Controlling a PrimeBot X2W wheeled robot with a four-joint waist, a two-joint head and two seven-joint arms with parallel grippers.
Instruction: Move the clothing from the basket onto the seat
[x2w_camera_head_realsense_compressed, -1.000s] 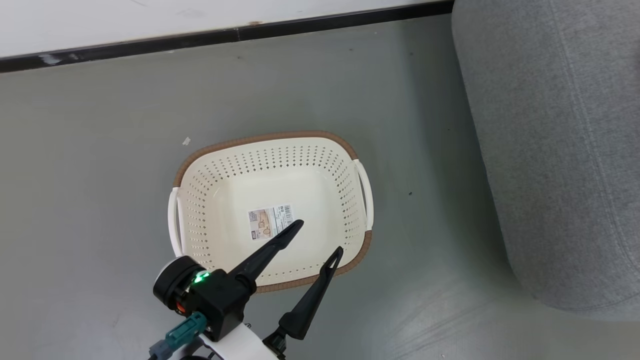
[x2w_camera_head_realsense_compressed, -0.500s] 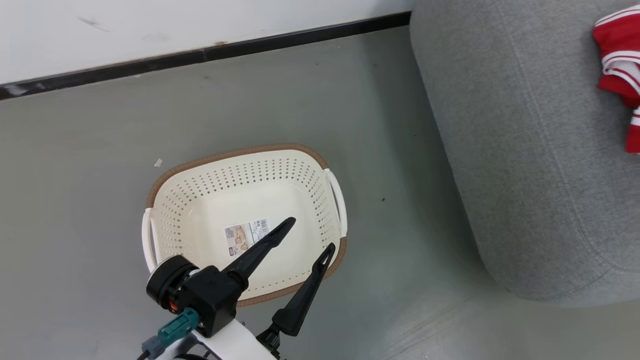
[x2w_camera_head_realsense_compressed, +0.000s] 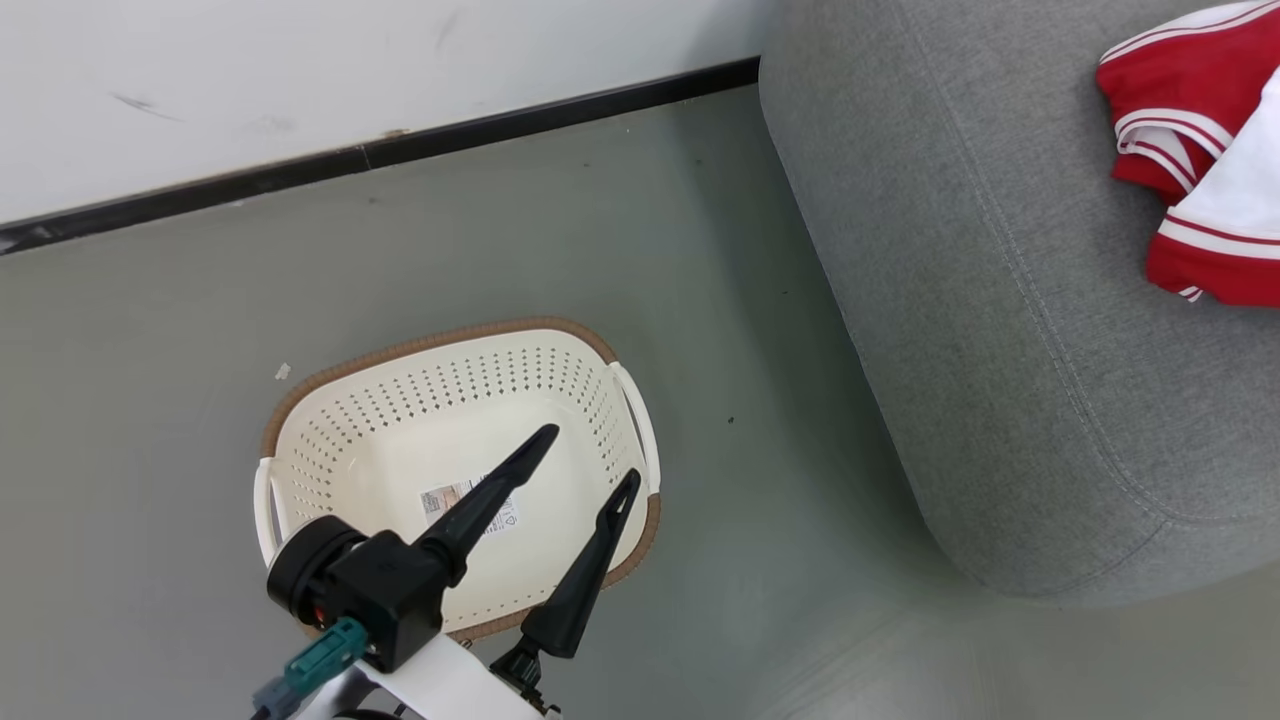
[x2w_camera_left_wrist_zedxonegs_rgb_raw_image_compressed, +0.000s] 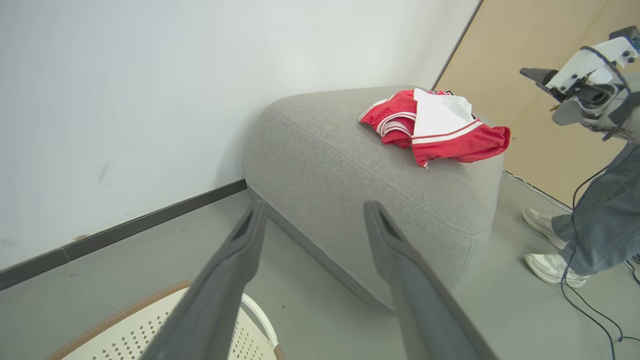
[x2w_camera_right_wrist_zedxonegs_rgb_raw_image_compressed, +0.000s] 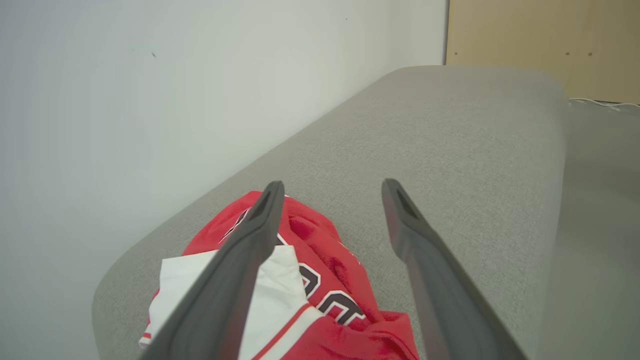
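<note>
On the grey floor (x2w_camera_head_realsense_compressed: 150, 350) at lower left, the basket (x2w_camera_head_realsense_compressed: 440, 345), a paper label (x2w_camera_head_realsense_compressed: 438, 497) on its bottom. Above it, the left gripper (x2w_camera_head_realsense_compressed: 591, 454), fingers spread wide, gripping nothing. To the right, the seat (x2w_camera_head_realsense_compressed: 950, 350), apart from the basket. Crumpled on the seat's top toward the far right, the clothing (x2w_camera_head_realsense_compressed: 1190, 170). Off to the side of the clothing, the right gripper (x2w_camera_right_wrist_zedxonegs_rgb_raw_image_compressed: 333, 185), likewise splayed, holding nothing.
</note>
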